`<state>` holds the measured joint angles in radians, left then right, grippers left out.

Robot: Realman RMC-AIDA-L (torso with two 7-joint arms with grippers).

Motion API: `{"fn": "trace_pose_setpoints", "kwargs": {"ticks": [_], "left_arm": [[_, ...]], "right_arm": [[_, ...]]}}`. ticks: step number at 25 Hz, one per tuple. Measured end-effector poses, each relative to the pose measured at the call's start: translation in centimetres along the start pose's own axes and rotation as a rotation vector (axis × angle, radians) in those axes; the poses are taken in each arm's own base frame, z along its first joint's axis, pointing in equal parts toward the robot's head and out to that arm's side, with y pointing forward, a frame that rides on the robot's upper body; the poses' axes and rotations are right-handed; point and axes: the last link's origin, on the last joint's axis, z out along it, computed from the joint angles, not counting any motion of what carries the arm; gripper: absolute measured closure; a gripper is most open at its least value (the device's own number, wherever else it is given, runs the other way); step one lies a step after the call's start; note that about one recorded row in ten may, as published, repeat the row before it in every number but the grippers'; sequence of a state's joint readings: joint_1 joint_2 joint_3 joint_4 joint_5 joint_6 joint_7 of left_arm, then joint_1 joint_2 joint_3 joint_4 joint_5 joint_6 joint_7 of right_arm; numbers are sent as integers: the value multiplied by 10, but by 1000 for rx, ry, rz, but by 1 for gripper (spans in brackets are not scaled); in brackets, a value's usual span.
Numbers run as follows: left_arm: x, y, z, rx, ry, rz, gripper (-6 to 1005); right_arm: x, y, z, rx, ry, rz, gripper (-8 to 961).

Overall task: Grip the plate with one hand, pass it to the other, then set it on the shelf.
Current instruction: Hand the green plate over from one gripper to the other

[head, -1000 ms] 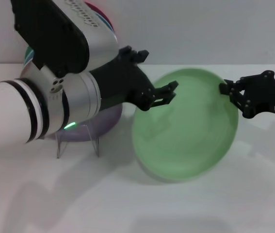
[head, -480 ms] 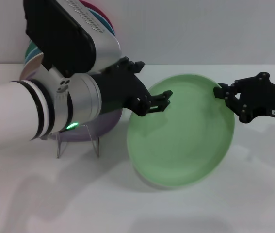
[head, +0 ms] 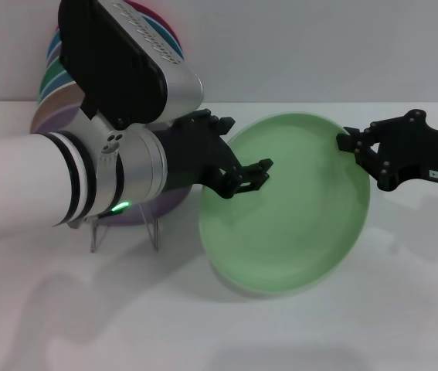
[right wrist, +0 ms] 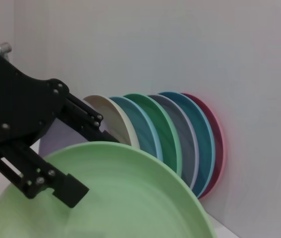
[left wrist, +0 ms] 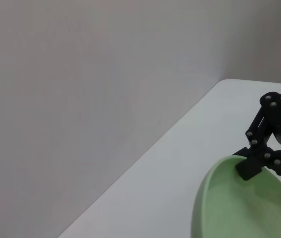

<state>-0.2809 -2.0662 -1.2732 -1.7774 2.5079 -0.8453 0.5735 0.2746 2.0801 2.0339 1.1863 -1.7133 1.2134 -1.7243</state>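
Two grippers meet on one plate above the white table [head: 64, 325]. On the left, the left gripper [head: 246, 176], black on a thick white and silver forearm with a green light, reaches over the near-left rim; its jaws have not clenched yet. The plate [head: 296, 224] is pale mint-green, matte, tilted up off the table, beside the clear shelf [head: 126, 228]. On the right, the slim black right gripper [head: 350, 144] pinches the far rim. Its small label is unreadable.
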Motion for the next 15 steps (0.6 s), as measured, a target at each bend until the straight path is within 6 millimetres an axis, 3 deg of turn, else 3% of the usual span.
{"fn": "trace_pose_setpoints", "kwargs": {"ticks": [15], "left_arm": [[-2,-14,4,34,-8,-2,646]], "right_arm": [[-1,-1,-2,7,-19,17,934]]}}
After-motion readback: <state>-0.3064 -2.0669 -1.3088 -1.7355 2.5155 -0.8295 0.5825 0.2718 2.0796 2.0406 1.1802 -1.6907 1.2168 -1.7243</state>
